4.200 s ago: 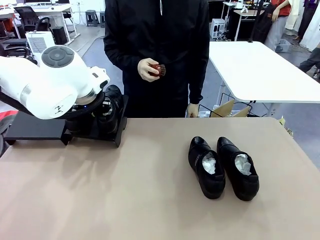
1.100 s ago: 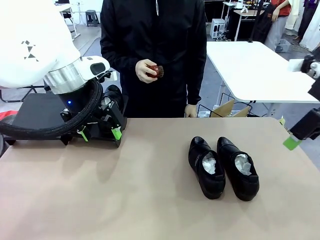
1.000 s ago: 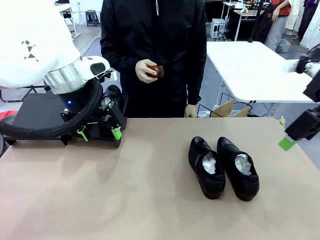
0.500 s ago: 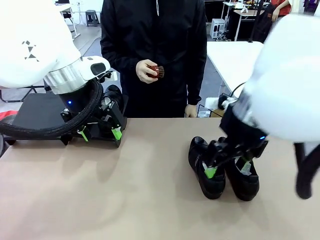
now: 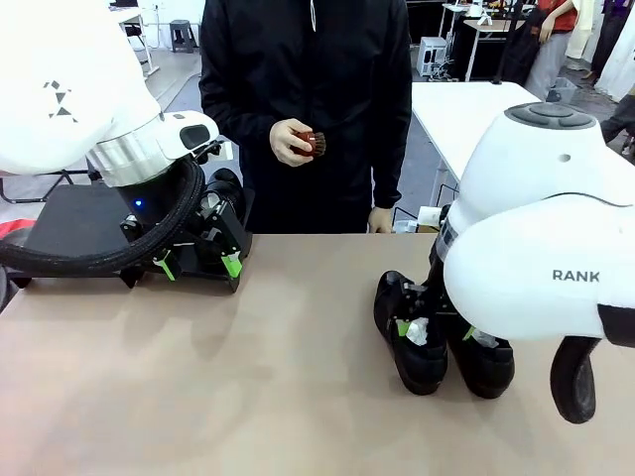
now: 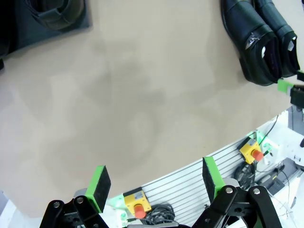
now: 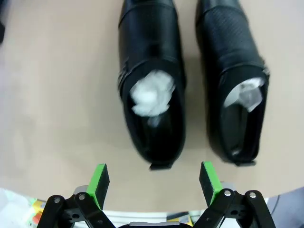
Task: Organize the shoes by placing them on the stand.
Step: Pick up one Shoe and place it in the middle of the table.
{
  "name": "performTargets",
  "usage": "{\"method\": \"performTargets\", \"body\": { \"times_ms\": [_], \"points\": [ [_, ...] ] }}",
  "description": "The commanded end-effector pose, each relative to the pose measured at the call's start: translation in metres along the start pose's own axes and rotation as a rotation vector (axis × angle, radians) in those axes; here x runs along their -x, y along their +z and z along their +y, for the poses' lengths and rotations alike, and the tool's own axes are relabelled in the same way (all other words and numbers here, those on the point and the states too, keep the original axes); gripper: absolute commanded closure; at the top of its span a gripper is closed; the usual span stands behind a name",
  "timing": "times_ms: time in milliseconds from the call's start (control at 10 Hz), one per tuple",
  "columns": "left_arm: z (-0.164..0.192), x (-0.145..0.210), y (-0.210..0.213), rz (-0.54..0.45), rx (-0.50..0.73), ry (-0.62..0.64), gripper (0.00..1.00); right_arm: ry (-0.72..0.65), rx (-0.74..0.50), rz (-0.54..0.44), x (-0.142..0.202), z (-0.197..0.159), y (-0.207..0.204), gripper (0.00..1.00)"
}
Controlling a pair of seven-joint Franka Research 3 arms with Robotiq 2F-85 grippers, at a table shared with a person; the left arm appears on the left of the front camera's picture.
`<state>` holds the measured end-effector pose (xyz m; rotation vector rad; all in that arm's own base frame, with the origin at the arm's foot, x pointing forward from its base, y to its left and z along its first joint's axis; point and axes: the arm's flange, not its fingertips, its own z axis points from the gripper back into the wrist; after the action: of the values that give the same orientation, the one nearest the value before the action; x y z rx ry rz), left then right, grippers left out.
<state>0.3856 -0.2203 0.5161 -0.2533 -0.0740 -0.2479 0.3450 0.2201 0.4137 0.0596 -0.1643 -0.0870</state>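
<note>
Two glossy black shoes stuffed with white paper lie side by side on the table, the left one (image 5: 415,359) (image 7: 152,95) and the right one (image 5: 488,369) (image 7: 232,80). My right gripper (image 5: 435,332) (image 7: 154,183) hangs open just above them, nearer the left shoe's heel and touching neither. Another shoe (image 5: 224,194) (image 6: 52,12) rests on the right end of the black stand (image 5: 69,226) (image 6: 12,28) at the far left. In front of that end, my left gripper (image 5: 197,266) (image 6: 155,183) is open with nothing in it. The pair (image 6: 259,42) also appears in the left wrist view.
A person in black stands at the far edge, one hand holding a small red-brown object (image 5: 314,139), the other hand (image 5: 382,220) at the table edge. The tan tabletop (image 5: 248,377) is bare between the stand and the shoes. A white table (image 5: 516,139) stands behind on the right.
My right arm has swung in from the right edge and come down over the pair of shoes, jaws still open. The left arm has risen and its gripper has opened; the shoes and the person have not moved.
</note>
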Motion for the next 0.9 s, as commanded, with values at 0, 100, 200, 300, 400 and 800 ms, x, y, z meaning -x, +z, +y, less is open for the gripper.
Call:
{"method": "performTargets", "body": {
  "times_ms": [0, 100, 200, 300, 400, 800],
  "points": [
    [0.001, 0.001, 0.002, -0.012, 0.001, 0.006, 0.00, -0.015, 0.017, -0.046, -0.011, -0.005, -0.009, 0.00],
    [0.001, 0.001, 0.002, -0.012, 0.001, 0.006, 0.00, -0.005, 0.004, -0.010, -0.015, -0.007, -0.017, 0.00],
    [0.001, 0.001, 0.002, -0.012, 0.001, 0.006, 0.00, 0.026, 0.003, -0.032, -0.017, -0.009, -0.019, 0.18],
    [0.001, 0.001, 0.002, -0.012, 0.001, 0.006, 0.00, 0.046, -0.006, -0.043, -0.018, -0.009, -0.019, 0.38],
    [0.001, 0.001, 0.002, -0.012, 0.001, 0.006, 0.00, 0.075, -0.023, -0.029, -0.019, -0.010, -0.018, 0.38],
    [0.001, 0.001, 0.002, -0.012, 0.001, 0.006, 0.00, 0.060, -0.023, -0.025, -0.028, -0.023, -0.038, 0.38]
  ]
}}
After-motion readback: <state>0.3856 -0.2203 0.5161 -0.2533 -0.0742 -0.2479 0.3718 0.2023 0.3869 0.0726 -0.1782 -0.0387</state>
